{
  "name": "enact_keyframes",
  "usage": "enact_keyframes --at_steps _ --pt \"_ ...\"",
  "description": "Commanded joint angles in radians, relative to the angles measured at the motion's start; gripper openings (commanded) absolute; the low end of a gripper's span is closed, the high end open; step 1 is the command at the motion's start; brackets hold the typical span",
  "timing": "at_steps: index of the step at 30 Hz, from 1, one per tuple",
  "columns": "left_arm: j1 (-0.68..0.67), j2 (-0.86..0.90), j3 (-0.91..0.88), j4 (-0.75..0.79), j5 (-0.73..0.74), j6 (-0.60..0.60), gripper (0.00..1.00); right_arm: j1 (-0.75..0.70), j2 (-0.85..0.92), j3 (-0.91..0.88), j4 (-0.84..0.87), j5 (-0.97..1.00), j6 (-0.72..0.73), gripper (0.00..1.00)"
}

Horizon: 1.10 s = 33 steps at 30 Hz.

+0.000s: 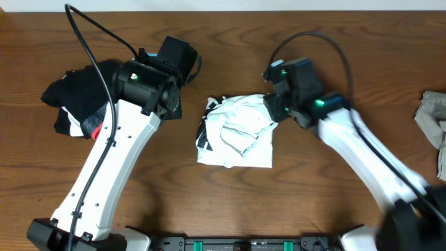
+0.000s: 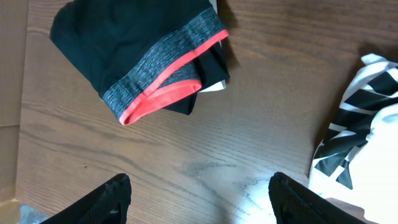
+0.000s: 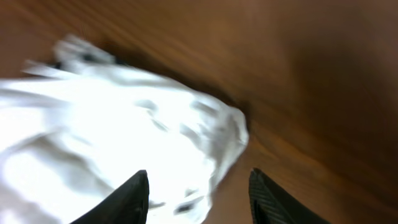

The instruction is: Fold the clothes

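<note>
The clothes, a white T-shirt (image 1: 235,132) with black lettering, lie in a rumpled folded bundle at the table's middle. In the left wrist view the shirt (image 2: 367,124) shows at the right edge. My left gripper (image 1: 171,103) hovers just left of it, open, with only bare wood between its fingertips (image 2: 199,186). My right gripper (image 1: 273,108) is at the bundle's upper right corner. The right wrist view is blurred: the jaws (image 3: 199,186) stand open above the shirt's edge (image 3: 124,124), gripping nothing.
A pile of black garments (image 1: 80,101) with a grey-and-red band (image 2: 161,71) lies at the left, close behind my left gripper. A small grey-beige cloth (image 1: 435,122) sits at the right table edge. Bare wood shows in front of the shirt.
</note>
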Motion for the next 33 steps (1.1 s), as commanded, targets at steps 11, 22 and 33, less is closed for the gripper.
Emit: enact_keyframes --at_steps 11,22,33 --pt "0.002 -0.005 0.012 0.003 -0.01 -0.001 0.78 0.169 0.044 -0.006 -0.238 -0.346 -0.091 0.48" --pt "0.002 -0.005 0.012 0.004 -0.01 -0.001 0.78 0.227 0.24 -0.006 -0.196 -0.317 -0.093 0.45" --pt "0.002 -0.005 0.012 0.01 -0.01 -0.001 0.78 0.285 0.261 -0.006 -0.151 -0.336 -0.1 0.22"
